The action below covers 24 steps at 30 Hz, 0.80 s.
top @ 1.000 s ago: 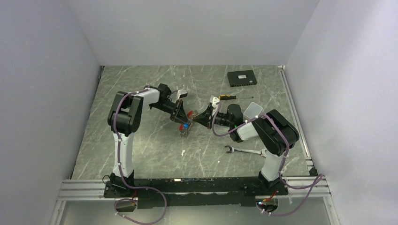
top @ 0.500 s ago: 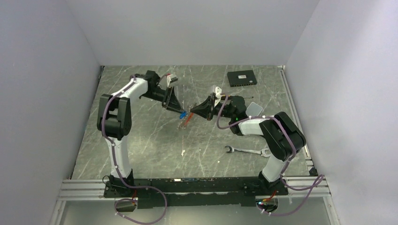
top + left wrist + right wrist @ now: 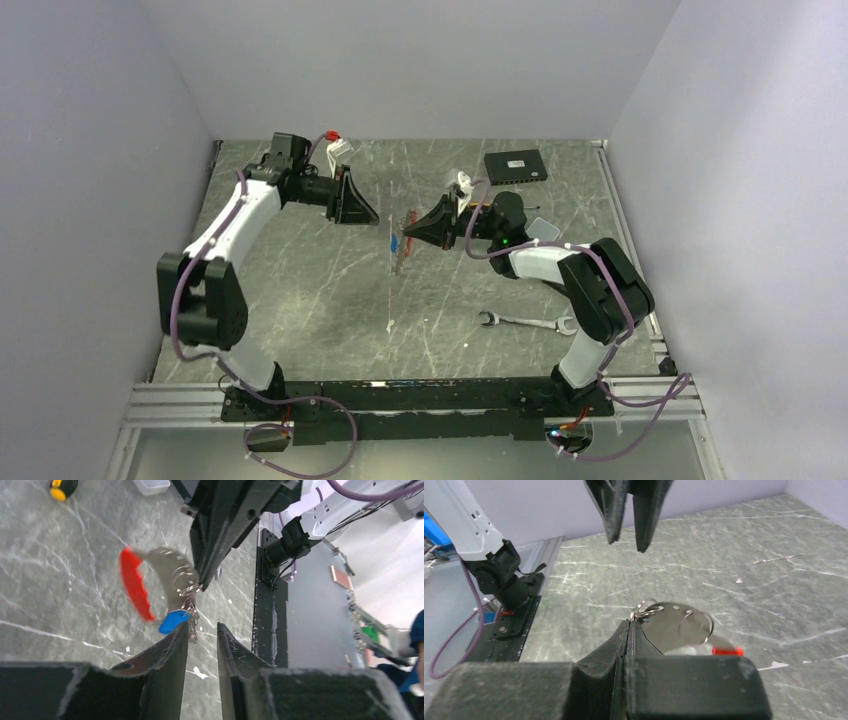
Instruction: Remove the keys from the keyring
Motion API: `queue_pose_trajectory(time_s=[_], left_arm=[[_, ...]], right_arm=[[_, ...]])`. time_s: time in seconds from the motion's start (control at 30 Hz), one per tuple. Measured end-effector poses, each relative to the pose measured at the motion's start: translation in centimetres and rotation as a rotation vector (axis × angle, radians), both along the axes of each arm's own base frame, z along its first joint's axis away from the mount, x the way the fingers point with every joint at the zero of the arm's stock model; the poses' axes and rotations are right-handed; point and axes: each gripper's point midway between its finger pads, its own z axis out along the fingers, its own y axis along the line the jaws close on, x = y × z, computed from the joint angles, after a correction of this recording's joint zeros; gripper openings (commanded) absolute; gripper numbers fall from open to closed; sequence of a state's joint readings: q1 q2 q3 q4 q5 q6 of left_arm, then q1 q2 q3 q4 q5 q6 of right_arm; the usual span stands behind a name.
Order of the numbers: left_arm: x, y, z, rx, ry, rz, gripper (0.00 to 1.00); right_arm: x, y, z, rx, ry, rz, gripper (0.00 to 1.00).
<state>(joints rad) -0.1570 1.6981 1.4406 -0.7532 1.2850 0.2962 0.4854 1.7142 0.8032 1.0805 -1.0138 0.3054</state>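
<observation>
My right gripper (image 3: 408, 228) is shut on the keyring (image 3: 404, 222) and holds it above the table's middle. In the right wrist view its shut tips (image 3: 630, 622) pinch the silvery rings (image 3: 649, 611), with the red key (image 3: 727, 651) blurred beside them. The blue-headed key (image 3: 396, 243) and the chain links (image 3: 399, 264) dangle below. My left gripper (image 3: 372, 217) is open and empty, up and left of the keyring. In the left wrist view its tips (image 3: 202, 626) sit just short of the blue key head (image 3: 174, 621), with the red key (image 3: 134, 590) swinging.
A silver wrench (image 3: 525, 322) lies at the front right. A black box (image 3: 515, 166) sits at the back right. The screwdriver's yellow handle (image 3: 62, 487) and a white container (image 3: 545, 230) are near the right arm. White specks (image 3: 388, 325) dot the marble table.
My left gripper has come away from the blue key and drawn back up and to the left. My right gripper keeps the keyring, a little higher, with the keys swinging below.
</observation>
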Motion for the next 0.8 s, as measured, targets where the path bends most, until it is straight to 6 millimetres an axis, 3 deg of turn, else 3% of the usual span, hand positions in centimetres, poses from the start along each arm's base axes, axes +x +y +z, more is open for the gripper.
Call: queue_pose_trajectory(time_s=[0.2,0.43,0.8], left_arm=[[-1.8,-1.4,2.1,-0.038,-0.237,-0.057,0.24],[-2.9,-3.1,1.5,-0.043,-0.315,-0.136,0.17],[-3.9,-3.3,0.8,-0.038,-0.356,-0.185,0.21]], right_arm=[[-0.6,0.1,1.2,0.025,0.031,0.036,0.0],[-1.1,0.2,1.8,0.041,0.055,0.059,0.0],[-1.2,0.3,2.0,0.043,0.059,0.063,0.0]])
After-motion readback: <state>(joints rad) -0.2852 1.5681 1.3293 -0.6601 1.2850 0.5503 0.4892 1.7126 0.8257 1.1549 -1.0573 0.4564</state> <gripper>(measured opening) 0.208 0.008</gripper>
